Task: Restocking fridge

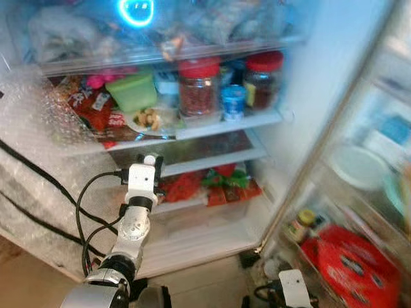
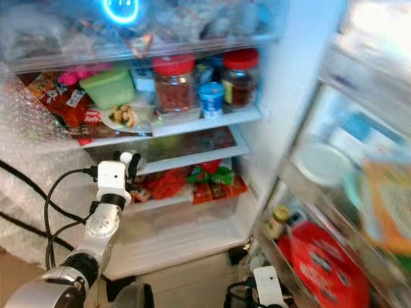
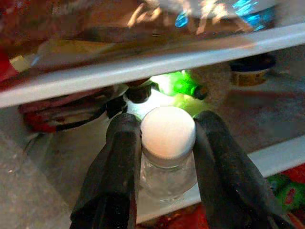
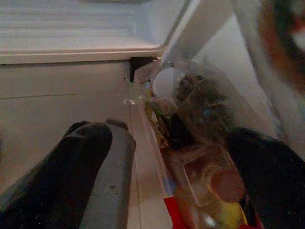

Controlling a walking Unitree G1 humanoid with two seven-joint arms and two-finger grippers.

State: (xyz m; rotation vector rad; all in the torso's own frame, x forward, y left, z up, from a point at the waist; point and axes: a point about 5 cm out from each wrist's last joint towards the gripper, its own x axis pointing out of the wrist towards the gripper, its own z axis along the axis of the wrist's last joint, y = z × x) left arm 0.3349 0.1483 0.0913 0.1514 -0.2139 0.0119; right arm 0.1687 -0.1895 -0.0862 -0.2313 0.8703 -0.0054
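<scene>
The fridge stands open before me. My left gripper (image 1: 151,158) reaches to the front edge of the middle shelf (image 1: 212,160), shut on a small clear glass jar with a white lid (image 3: 167,138). Its black fingers (image 3: 121,157) press both sides of the jar just under the lid. The jar's base sits at the shelf's edge; whether it rests there is unclear. Down by the foot of the open door my right gripper (image 4: 167,157) hangs open, nothing held, its white wrist (image 1: 295,289) at the lower edge of the eye view.
The upper shelf holds two red-lidded jars (image 1: 198,86), a green tub (image 1: 132,92), a blue cup (image 1: 233,101) and snack packets. Red and green packets (image 1: 205,183) lie on the lower shelf. The door (image 1: 356,269) on the right carries bottles and a red pack. Bubble wrap (image 1: 32,160) covers the left.
</scene>
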